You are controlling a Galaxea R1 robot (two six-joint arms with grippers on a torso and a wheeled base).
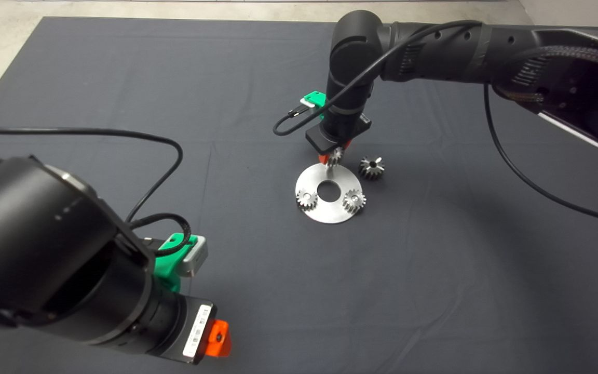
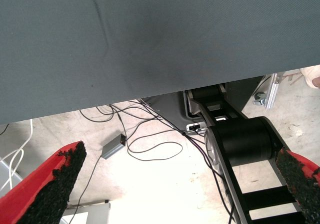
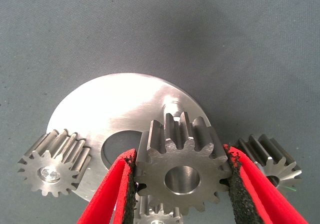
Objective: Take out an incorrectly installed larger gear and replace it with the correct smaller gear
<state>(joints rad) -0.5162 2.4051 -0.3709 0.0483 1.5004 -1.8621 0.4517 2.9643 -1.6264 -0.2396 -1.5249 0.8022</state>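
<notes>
My right gripper (image 1: 333,156) is shut on the smaller gear (image 1: 337,155), a fine-toothed steel gear with a centre hole. It holds the gear over the far edge of the round steel plate (image 1: 325,210). In the right wrist view the gear (image 3: 182,171) sits between the red fingers (image 3: 112,194), just off a bare pin (image 3: 171,103) on the plate (image 3: 115,103). The larger gear (image 1: 371,167), with broad teeth, lies on the mat to the right of the plate, and shows in the right wrist view (image 3: 272,161). My left gripper (image 1: 218,337) is parked at the lower left, open and empty.
Two small gears (image 1: 307,198) (image 1: 354,199) sit on the plate, either side of its centre hole (image 1: 328,191). The left wrist view shows the mat's edge (image 2: 150,83), floor cables and part of the robot base (image 2: 240,144).
</notes>
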